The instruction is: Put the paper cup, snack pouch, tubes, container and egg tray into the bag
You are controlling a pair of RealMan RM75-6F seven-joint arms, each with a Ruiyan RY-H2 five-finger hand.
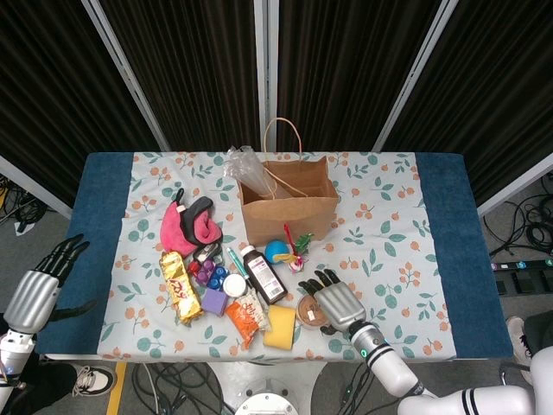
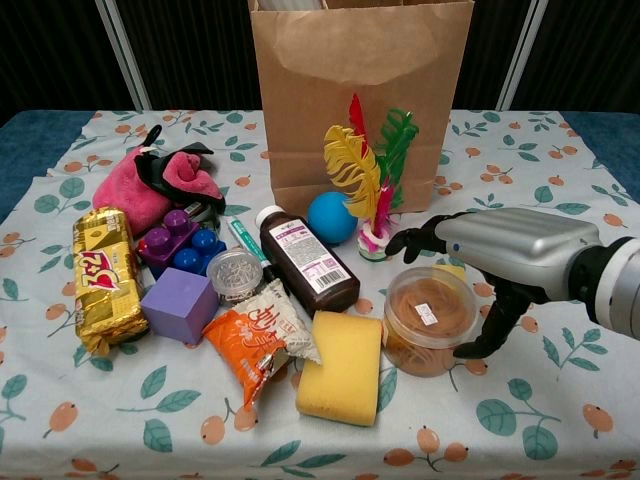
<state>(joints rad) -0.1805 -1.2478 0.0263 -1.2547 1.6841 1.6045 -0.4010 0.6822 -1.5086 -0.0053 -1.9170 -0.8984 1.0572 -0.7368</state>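
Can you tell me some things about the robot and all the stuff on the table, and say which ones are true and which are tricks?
1. The brown paper bag is standing up. True.
2. The right hand is holding the blue ball. False: it hovers open over the round tub, and the ball lies on the table by the bag.
3. The yellow sponge lies next to the tub. True.
4. The left hand is gripping the gold snack pack. False: it is open, off the left edge of the table.
5. The purple cube is inside the bag. False: it sits on the table.
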